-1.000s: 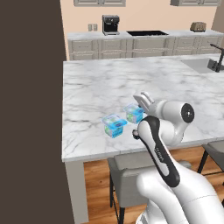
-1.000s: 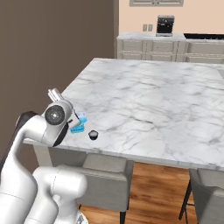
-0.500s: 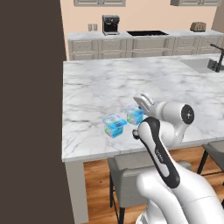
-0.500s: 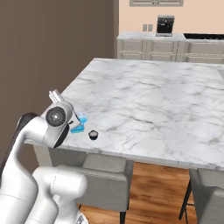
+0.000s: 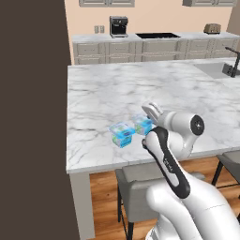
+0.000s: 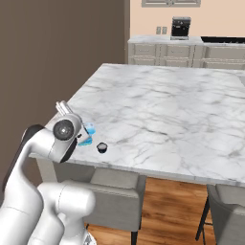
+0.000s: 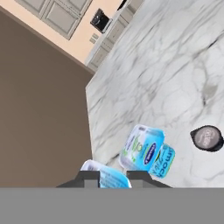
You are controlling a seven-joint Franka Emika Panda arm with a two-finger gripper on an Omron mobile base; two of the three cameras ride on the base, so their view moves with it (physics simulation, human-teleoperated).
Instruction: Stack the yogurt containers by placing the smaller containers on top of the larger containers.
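Two light-blue yogurt packs stand near the island counter's front left corner, the left pack (image 5: 123, 133) and the right pack (image 5: 143, 124). In the hand view one pack (image 7: 146, 152) lies mid-frame. The other pack's edge (image 7: 105, 177) shows just past the fingertips. The small dark cup (image 6: 101, 147) with a pale lid (image 7: 206, 137) sits on the marble to the right of the packs, apart from them. My gripper (image 5: 152, 109) (image 6: 61, 106) (image 7: 113, 177) is open, with its fingers above the right pack and gripping nothing that I can see. In the right base view my hand hides part of a pack (image 6: 88, 133).
The counter's front edge (image 5: 108, 164) runs just below the packs. Grey stools (image 5: 136, 176) (image 6: 115, 179) stand under it. A tall dark wall (image 5: 33, 117) borders the left. A sink (image 5: 220, 69) is at the far right and a coffee machine (image 5: 118, 26) on the back counter.
The hand has sunk very slightly. Both packs and the cup stay where they were, and the jaws have stayed open.
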